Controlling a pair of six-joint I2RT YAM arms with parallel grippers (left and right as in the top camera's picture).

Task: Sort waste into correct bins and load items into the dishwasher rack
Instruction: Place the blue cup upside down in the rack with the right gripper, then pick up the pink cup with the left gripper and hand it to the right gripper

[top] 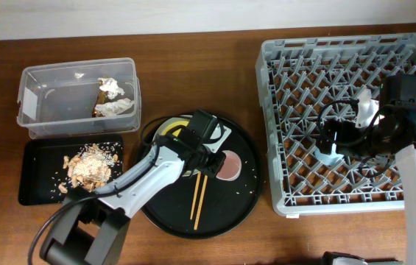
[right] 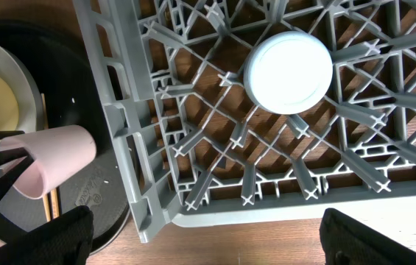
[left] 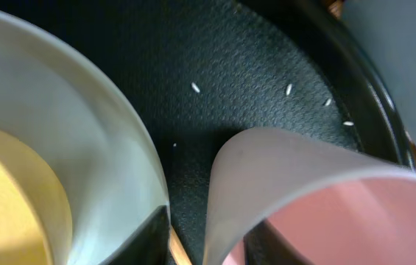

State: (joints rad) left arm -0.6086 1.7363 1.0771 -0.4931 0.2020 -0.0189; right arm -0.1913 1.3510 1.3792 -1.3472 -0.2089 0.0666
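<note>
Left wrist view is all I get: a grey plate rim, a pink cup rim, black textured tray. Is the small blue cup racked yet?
Observer: Yes. The small blue cup sits upside down among the pegs of the large square grey plastic dishwasher rack.
Operator: Right gripper holding it?
Observer: No, the right gripper is open and empty.
Operator: Chopsticks?
Observer: The pair of thin wooden chopsticks lies on the large round black tray, beside the small pink cup.

The left arm (top: pixel 149 173) covers most of the yellow bowl (top: pixel 169 129). In the left wrist close-up, the pink cup (left: pixel 340 213) is blurred and cropped.
</note>
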